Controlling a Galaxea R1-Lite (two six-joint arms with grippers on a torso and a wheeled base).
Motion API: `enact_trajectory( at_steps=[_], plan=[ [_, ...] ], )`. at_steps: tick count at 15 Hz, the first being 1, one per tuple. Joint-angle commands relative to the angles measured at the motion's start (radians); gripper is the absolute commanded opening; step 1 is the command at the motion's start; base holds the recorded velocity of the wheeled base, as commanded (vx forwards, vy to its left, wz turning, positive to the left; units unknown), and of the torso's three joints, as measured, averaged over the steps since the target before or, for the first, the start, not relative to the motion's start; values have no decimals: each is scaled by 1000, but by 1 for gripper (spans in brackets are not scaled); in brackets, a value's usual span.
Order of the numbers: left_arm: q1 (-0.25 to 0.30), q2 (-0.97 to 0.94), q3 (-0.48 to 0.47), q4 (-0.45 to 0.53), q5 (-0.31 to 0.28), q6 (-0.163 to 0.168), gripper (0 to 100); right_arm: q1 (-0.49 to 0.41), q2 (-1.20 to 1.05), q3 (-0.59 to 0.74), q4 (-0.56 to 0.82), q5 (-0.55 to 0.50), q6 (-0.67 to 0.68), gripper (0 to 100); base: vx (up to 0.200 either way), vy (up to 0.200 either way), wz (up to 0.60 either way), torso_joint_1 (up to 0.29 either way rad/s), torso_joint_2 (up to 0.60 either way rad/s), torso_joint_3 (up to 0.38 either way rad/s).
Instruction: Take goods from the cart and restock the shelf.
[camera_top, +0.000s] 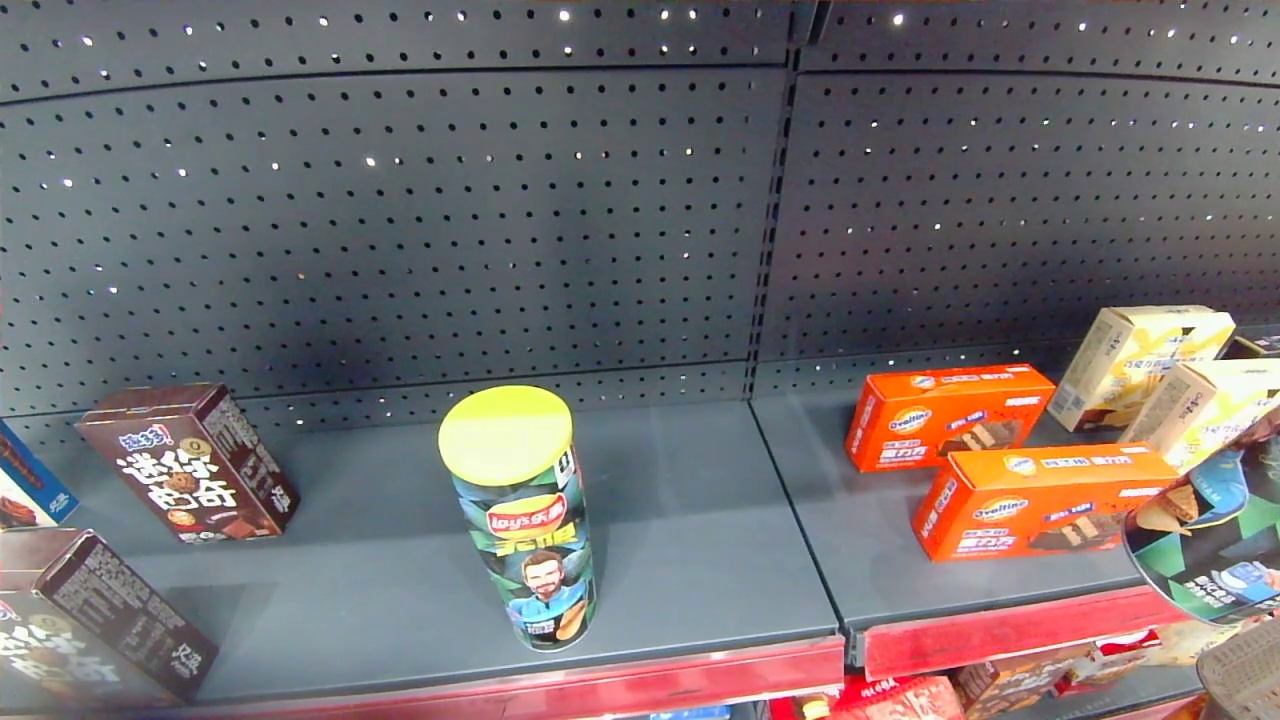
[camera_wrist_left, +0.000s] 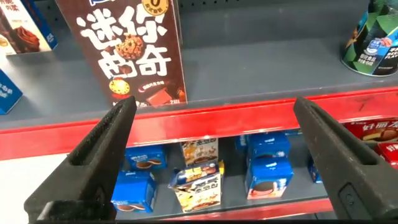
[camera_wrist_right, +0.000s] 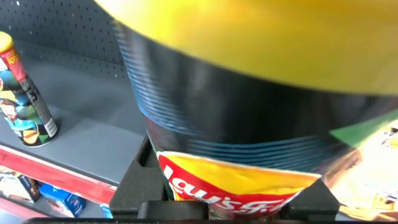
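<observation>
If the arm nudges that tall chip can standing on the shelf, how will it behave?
The chip can is tall on a narrow base, so it probably tips easily. Once down, its round body would likely roll along the flat shelf.

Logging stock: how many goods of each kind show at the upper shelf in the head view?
Brown boxes: 2
Blue box: 1
Orange boxes: 2
Cream boxes: 2
Chip cans: 2, one held by the right gripper
Total: 9
</observation>
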Motion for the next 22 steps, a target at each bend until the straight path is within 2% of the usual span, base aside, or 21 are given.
enact_trajectory(
  at_steps=[1,6,8,11,15,20,22],
  plan=[
    [0,-1,0,0,0,1,100,0,-34,2,6,2,1,0,0,0,0,0,0,0],
    [0,-1,0,0,0,1,100,-3,-80,-7,38,-8,2,0,0,0,0,0,0,0],
    [0,-1,0,0,0,1,100,-49,-137,1,72,-100,7,0,0,0,0,0,0,0],
    [0,-1,0,0,0,1,100,-107,-226,-59,315,-207,4,0,0,0,0,0,0,0],
    [0,-1,0,0,0,1,100,-41,-298,-68,385,-175,7,0,0,0,150,-1,1,1],
    [0,-1,0,0,0,1,100,-18,-315,-62,388,-173,7,0,0,0,600,4,0,3],
    [0,-1,0,0,0,1,100,-20,-324,-47,387,-173,6,0,0,0,0,0,0,0]
  ],
)
